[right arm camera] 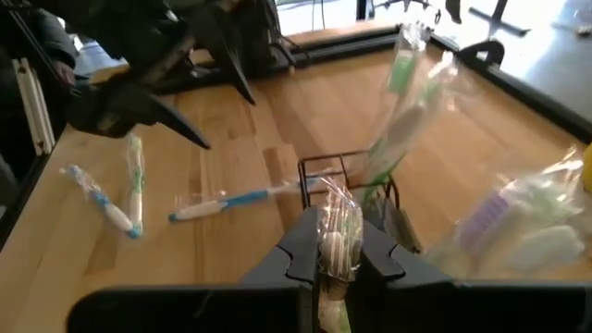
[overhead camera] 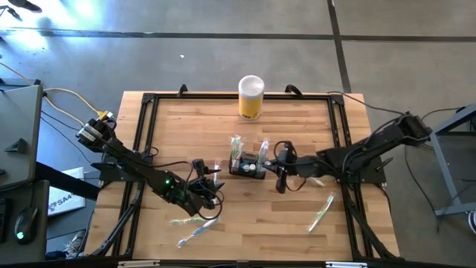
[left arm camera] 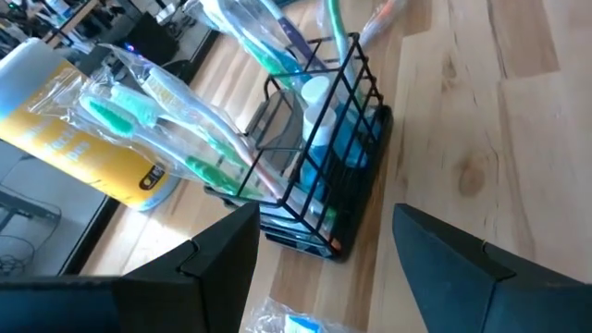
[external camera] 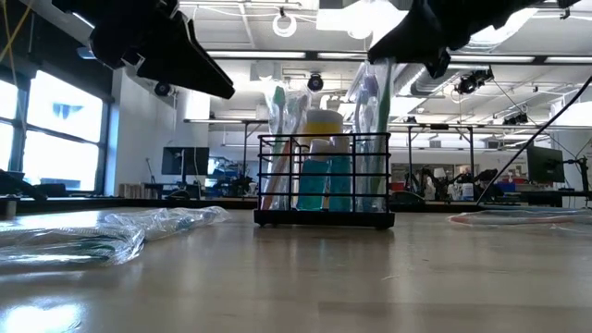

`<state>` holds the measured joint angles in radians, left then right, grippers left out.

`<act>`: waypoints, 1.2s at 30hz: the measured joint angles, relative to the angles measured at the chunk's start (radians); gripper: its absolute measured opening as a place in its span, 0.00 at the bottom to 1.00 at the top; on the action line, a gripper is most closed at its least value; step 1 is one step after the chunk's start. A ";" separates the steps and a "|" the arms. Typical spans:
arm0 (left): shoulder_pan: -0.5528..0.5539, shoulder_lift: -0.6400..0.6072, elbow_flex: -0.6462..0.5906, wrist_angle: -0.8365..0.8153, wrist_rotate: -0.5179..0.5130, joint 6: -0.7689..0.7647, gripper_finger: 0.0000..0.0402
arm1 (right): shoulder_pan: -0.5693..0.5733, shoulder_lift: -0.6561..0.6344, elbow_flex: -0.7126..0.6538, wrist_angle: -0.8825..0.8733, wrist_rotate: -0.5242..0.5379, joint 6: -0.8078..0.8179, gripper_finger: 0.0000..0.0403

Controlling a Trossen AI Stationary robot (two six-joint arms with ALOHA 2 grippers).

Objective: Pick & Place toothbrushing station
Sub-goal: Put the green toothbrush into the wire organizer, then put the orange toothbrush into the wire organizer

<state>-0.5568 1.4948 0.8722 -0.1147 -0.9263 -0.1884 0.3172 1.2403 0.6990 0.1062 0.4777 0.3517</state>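
The toothbrushing station (overhead camera: 247,165), a low black wire caddy, stands mid-table on its flat base. It holds two blue bottles (left arm camera: 326,139) and several toothbrushes in clear wrappers (left arm camera: 176,129). My left gripper (overhead camera: 212,186) is open just near-left of the caddy (left arm camera: 324,166), with nothing between its fingers (left arm camera: 222,245). My right gripper (overhead camera: 278,168) comes from the right, just beside the caddy's (right arm camera: 347,176) rim, and is shut on one wrapped toothbrush (right arm camera: 338,227). My right gripper pinches the clear-wrapped toothbrush (right arm camera: 337,242) between its two fingers (right arm camera: 301,250). The pack sticks out past the fingertips toward the caddy's rim (right arm camera: 324,166). It is lifted clear of the table. The fingers hide which part of the brush they hold.
A tall yellow cylinder with a white lid (overhead camera: 251,97) stands at the table's far edge. Wrapped toothbrushes lie on the table at the near left (overhead camera: 197,227) and the near right (overhead camera: 321,212). A black frame (overhead camera: 149,100) borders the tabletop.
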 joint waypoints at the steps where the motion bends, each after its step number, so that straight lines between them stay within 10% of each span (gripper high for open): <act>1: 0.000 0.000 0.000 -0.001 0.000 0.001 0.60 | -0.008 0.007 0.000 -0.001 -0.013 0.007 0.04; 16: 0.000 0.000 0.000 -0.104 0.028 -0.144 0.60 | -0.130 0.041 0.003 -0.056 -0.112 0.043 0.06; 36: 0.000 0.000 0.000 -0.158 0.047 -0.154 0.60 | -0.046 0.012 -0.001 -0.001 -0.036 -0.127 0.53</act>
<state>-0.5564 1.4952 0.8722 -0.2724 -0.8793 -0.3424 0.2710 1.2525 0.6976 0.1053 0.4418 0.2244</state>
